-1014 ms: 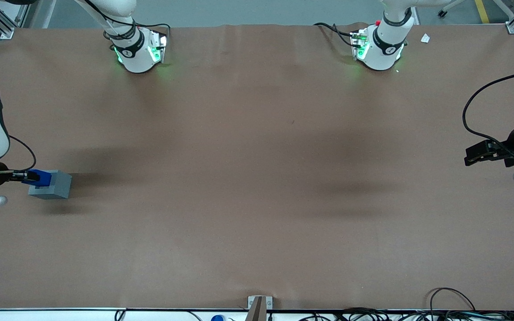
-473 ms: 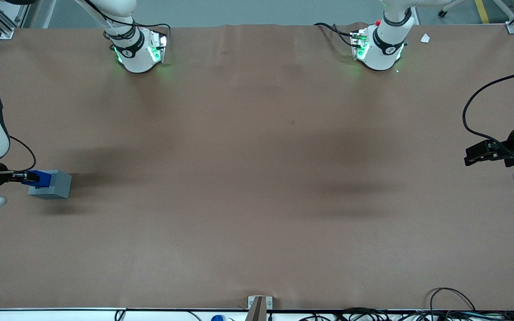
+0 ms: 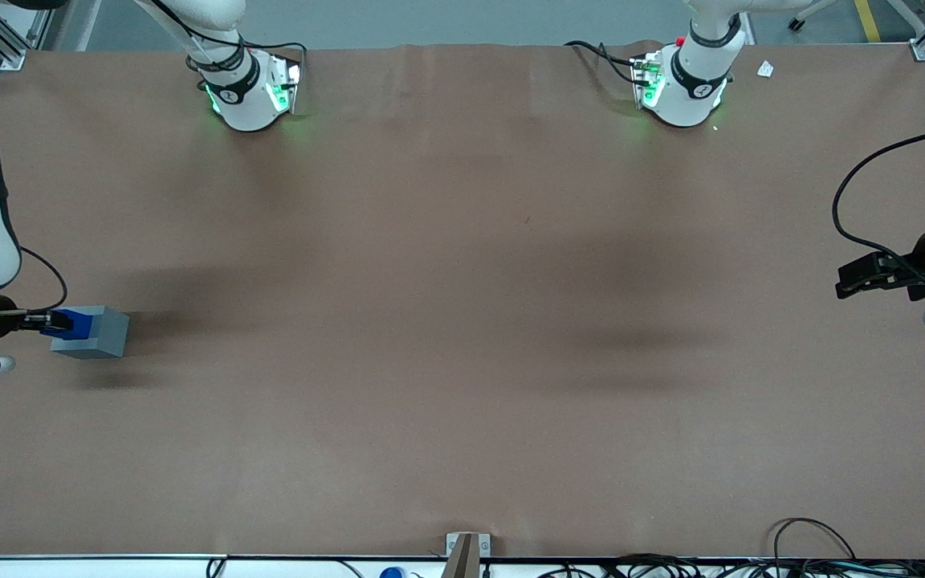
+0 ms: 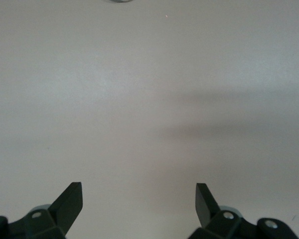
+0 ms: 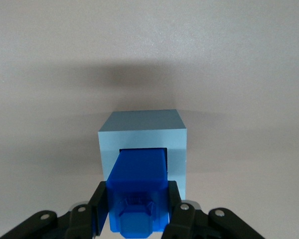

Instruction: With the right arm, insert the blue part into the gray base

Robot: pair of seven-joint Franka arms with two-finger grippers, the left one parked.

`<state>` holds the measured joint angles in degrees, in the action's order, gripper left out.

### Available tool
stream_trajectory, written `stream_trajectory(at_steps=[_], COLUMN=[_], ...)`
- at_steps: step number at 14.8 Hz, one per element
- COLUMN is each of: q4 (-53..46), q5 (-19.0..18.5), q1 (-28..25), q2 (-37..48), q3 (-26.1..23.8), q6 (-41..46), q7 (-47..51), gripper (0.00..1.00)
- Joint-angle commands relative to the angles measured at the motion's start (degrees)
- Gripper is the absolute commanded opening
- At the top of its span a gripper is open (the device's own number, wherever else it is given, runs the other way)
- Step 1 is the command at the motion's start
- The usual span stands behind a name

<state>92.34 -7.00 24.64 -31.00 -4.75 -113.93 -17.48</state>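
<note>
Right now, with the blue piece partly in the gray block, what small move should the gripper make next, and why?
Probably keep pushing straight down. The gripper is shut on the blue piece, whose lower end already sits inside the square hole of the gray block, while its upper part stands out above the rim. It looks lined up with the hole, so no sideways correction seems needed.

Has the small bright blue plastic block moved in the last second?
Hardly. In the front view the blue plastic block, shut in the black gripper, is still about as deep in the light gray cube, which stayed put.
</note>
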Motion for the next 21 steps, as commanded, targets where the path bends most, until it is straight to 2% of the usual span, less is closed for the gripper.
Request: stream_trajectory(at_steps=[1,4,5,6,7,8,9,13,17,21], q4=[-0.7,-0.7,-0.7,-0.8,-0.8,-0.8,-0.8,-2.2,-5.7,-7.0], q5=[0.0,0.1,0.1,0.1,0.1,0.1,0.2,0.2,0.3,3.0], q1=[0.3,0.3,0.3,0.1,0.1,0.1,0.2,-0.3,-3.1,-5.9], q2=[-0.7,-0.8,-0.9,-1.2,-1.2,-1.2,-1.2,0.1,4.0,9.3], q3=[-0.5,-0.5,-0.5,-0.5,-0.5,-0.5,-0.6,-1.0,-1.2,-1.8], q6=[-0.2,-0.6,-0.5,-0.5,-0.5,-0.4,-0.2,0.9,9.5,14.0], q7=[0.3,0.3,0.3,0.3,0.3,0.3,0.4,0.3,4.4,8.7], gripper=[0.00,0.00,0.10,0.42,0.79,0.92,1.00,1.00,1.00,1.00])
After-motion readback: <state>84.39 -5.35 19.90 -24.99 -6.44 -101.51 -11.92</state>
